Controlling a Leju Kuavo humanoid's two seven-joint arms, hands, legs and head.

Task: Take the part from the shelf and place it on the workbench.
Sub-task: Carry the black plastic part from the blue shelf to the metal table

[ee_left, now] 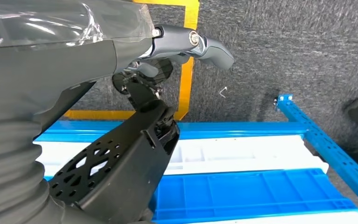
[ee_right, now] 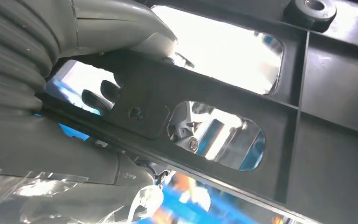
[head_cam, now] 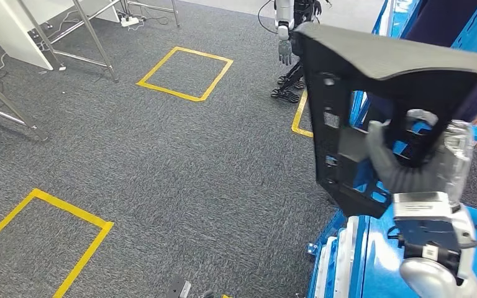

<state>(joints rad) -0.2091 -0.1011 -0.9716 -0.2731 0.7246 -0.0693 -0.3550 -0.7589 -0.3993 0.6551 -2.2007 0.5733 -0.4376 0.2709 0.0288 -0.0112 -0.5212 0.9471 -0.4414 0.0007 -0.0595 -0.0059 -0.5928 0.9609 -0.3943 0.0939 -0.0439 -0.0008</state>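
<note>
Beside the blue shelf point(head_cam: 372, 254), which serves as the landmark, grey carpet point(head_cam: 192, 167) spreads away toward metal table legs point(head_cam: 93, 37) far from the shelf; yellow floor squares point(head_cam: 185, 73) are taped on the carpet between shelf and table legs. A second robot point(head_cam: 289, 37) stands on the carpet beyond the far end of the shelf. The black part point(head_cam: 372, 105), a flat ribbed frame with cut-out windows, hangs clear above the shelf's edge, tilted, touching no shelf surface. The right hand point(head_cam: 410, 158) grips it: in the head view grey fingers point(head_cam: 385, 162) curl through one window of the frame, and the right wrist view shows the thick thumb point(ee_right: 116, 23) pressed on a crossbar point(ee_right: 177, 84). The left hand point(ee_left: 121, 154) hangs just above the white and blue shelf trays point(ee_left: 256, 186); its thumb point(ee_left: 200, 44) stands out and its dark fingers point(ee_left: 149, 135) are loosely spread, holding nothing. Judged from this, the pick-up is done. The carry to a workbench and the set-down remain, possibly toward the table legs.
</note>
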